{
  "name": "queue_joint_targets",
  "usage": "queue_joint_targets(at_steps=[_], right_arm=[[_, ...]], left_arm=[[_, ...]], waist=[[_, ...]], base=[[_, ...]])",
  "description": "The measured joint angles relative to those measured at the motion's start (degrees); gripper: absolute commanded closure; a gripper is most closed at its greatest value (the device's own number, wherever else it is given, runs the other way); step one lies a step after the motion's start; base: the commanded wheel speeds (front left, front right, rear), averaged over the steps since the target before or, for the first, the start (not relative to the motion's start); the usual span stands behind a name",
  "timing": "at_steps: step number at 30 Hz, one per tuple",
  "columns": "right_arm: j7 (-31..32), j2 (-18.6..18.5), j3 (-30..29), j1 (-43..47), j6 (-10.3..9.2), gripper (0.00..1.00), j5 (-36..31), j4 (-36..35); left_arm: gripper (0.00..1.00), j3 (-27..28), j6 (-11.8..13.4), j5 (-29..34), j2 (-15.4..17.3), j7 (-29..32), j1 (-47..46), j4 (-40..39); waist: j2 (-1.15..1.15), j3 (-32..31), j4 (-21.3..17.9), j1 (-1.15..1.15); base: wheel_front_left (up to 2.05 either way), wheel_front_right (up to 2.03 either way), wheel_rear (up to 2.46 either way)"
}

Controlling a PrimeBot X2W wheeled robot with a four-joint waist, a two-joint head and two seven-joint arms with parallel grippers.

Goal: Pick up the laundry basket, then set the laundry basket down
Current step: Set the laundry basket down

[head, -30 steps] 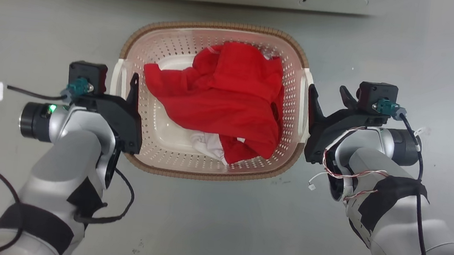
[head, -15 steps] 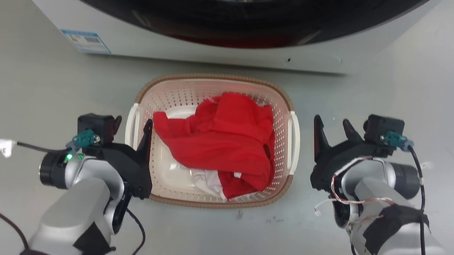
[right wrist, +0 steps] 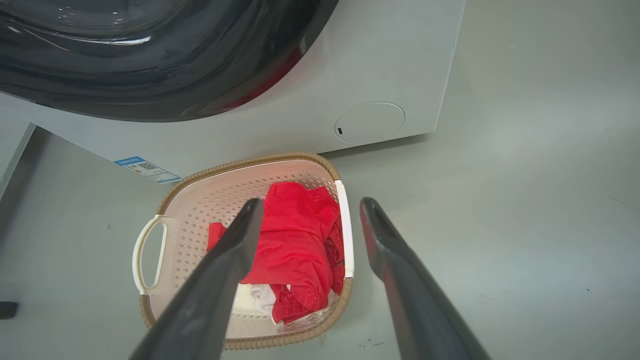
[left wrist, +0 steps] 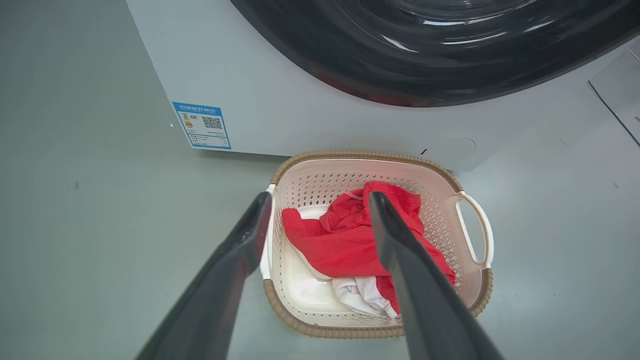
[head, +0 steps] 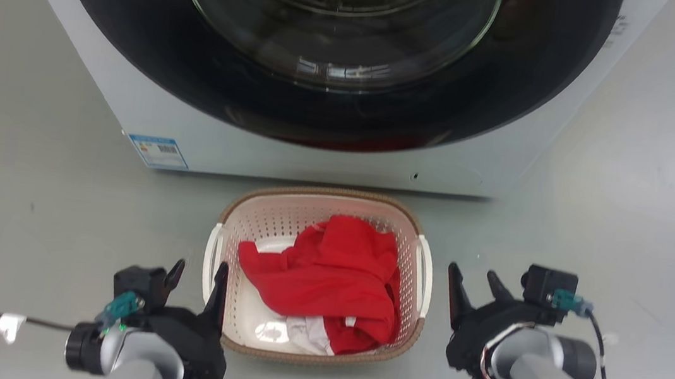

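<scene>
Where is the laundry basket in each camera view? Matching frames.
Head view: laundry basket at lower centre, on the floor in front of the washing machine.
Left wrist view: lower centre, slightly right.
Right wrist view: lower centre, slightly left.
Shared landmark: the blue label on the machine's lower front, above-left of the basket in all three.

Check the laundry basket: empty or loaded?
Loaded. The laundry basket holds a crumpled red garment lying over a bit of white cloth; part of its pale bottom is bare.
</scene>
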Motion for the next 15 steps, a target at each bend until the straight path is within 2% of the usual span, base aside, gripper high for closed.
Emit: queue_joint_targets(at_steps=[15], right_arm=[[0.01, -1.94, -7.89, 19.78, -1.85, 0.0, -8.73, -13.05]], left_arm=[[0.0, 4.21, 2.63, 5.41, 1.89, 0.0, 19.82, -14.97]], waist=[[0.0, -12.88, -1.01, 0.0]], base=[[0.0, 0.0, 0.0]])
